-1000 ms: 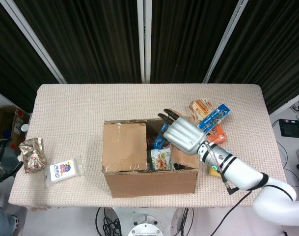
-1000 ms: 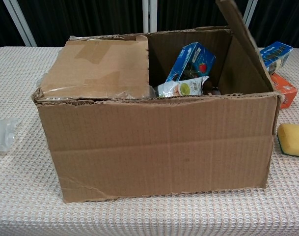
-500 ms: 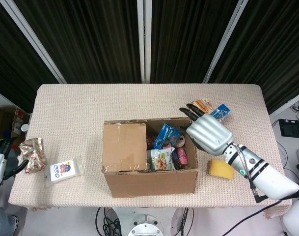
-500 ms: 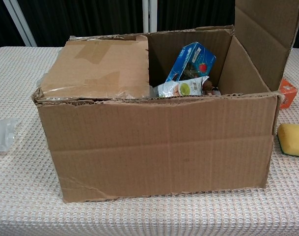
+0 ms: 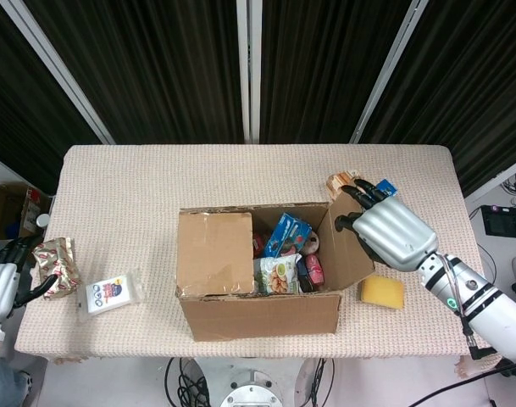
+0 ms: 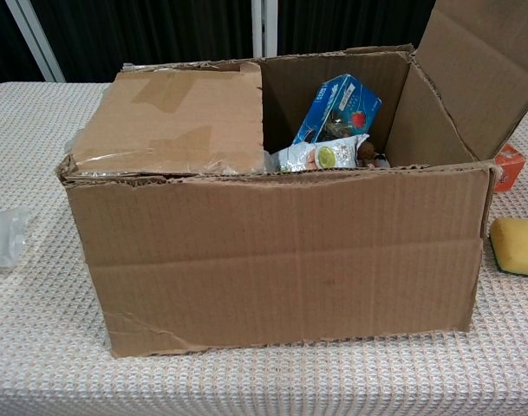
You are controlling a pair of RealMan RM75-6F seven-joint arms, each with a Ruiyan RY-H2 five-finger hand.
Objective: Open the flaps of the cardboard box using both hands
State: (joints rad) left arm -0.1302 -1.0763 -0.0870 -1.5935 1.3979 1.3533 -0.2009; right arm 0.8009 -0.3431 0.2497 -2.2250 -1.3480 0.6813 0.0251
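Matt corrugated cardboard box [image 6: 281, 251], woven tablecloth [image 5: 139, 186]

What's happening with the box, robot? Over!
Right hand on the right flap, tipped outward. Left hand open at the table edge. Left flap flat, shut. Nothing in the way.

The cardboard box [image 5: 258, 314] is plain brown, its closed flap [image 5: 213, 253] crossed by glossy clear tape. Inside show a blue carton [image 6: 335, 108] with a red strawberry print and a white packet [image 6: 320, 155] with a green spot. The tabletop [image 5: 139, 191] wears a beige waffle-weave cloth. At the box's 3 o'clock lies a yellow sponge [image 5: 382, 292]; at 9 o'clock, a white pack [image 5: 113, 292] with a blue-and-red print and a crinkled gold-and-red wrapper [image 5: 57, 267]. The right hand [image 5: 393, 235] is silver with black fingers [image 5: 365, 193]. Behind hang black curtains [image 5: 156, 59].
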